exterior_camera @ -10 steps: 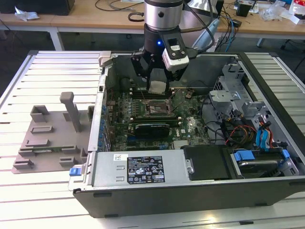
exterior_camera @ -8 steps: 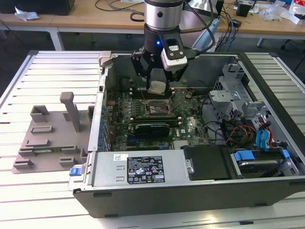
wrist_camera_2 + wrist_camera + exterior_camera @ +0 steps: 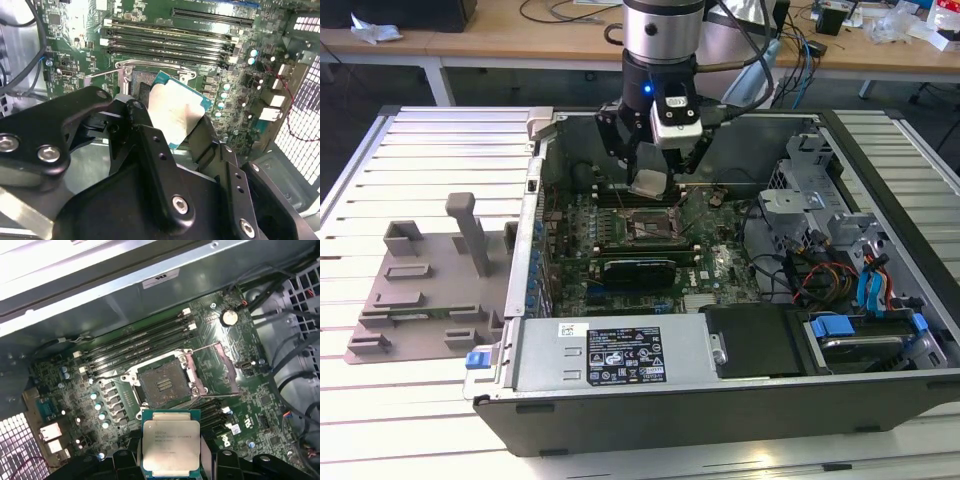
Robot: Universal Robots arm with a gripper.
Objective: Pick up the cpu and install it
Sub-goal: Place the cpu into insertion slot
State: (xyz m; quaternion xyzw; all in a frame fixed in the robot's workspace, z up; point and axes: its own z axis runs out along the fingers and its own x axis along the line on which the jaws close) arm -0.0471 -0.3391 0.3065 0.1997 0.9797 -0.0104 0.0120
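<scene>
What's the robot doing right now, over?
Status: gripper shut on cpu. It's held in air near open socket, not seated. Nothing seen in the way.

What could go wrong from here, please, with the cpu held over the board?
The gripper holds the cpu by its edges above the board, apparently offset from the open socket. If lowered off-centre or tilted, it could damage the socket's contacts. The open retention frame beside the socket might catch a finger.
</scene>
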